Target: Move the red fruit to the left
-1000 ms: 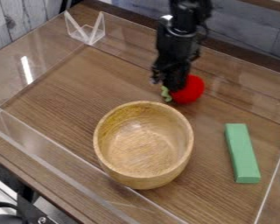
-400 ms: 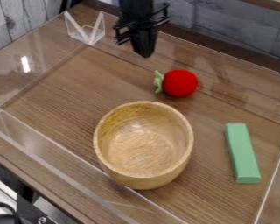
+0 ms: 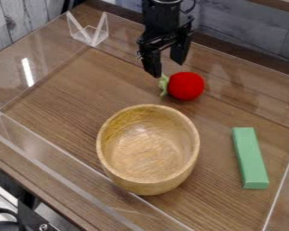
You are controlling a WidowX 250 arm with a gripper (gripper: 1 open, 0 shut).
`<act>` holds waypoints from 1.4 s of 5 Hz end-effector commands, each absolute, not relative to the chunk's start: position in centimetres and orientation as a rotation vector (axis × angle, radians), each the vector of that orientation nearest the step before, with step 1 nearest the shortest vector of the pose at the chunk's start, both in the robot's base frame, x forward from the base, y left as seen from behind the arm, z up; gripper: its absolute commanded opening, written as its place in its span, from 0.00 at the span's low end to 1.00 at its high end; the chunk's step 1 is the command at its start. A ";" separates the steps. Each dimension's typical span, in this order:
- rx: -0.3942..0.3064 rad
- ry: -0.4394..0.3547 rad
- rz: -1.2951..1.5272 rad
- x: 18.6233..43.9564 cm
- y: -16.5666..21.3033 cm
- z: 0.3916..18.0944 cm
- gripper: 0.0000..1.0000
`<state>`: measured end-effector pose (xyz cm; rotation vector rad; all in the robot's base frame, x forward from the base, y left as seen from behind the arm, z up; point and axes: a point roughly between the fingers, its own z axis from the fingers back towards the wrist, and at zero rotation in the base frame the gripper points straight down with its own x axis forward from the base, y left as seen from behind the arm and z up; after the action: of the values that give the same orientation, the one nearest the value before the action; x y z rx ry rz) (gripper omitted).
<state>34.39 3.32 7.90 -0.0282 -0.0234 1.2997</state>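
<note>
Fruit, bright red, rounded and toy-like, lies on its side on the brown wooden tabletop, its small green leafy top pointing towards the left edge of the view. It rests on the wood by its own weight, nothing gripping it, which fits a piece that has yet to be taken up for the move. Just beyond it, the black metal claw of the robot arm is released, its two fingers spread apart and pointing down towards the leafy end. That spread probably serves to make room for the fruit's round body, though the claw seems to need shifting further over it before closing; closing too soon could catch only the leaves or roll the fruit away.

Nearer the camera stands a round, light wooden bowl, upright and apart from the fruit, so the fruit can be reached without going over its rim. To the right of the bowl in the view, a flat green rectangular block lies lengthwise. Towards the far left is a clear, white-edged angular object. Counted up: one fruit, one bowl, one block, one clear object, one claw.
</note>
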 end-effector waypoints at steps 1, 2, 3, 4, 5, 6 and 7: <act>-0.048 -0.105 1.303 35.1 3.9 9.6 1.00; -0.025 -0.108 1.307 35.2 4.2 8.7 1.00; -0.002 -0.109 1.321 35.1 3.6 7.5 1.00; 0.010 -0.110 1.337 35.1 3.0 6.6 1.00; 0.012 -0.106 1.279 34.7 2.4 5.5 1.00; 0.014 -0.105 1.229 34.2 2.0 4.6 1.00; 0.020 -0.104 1.234 33.9 1.3 3.5 1.00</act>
<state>33.84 2.00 3.22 0.0240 -0.0987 1.2579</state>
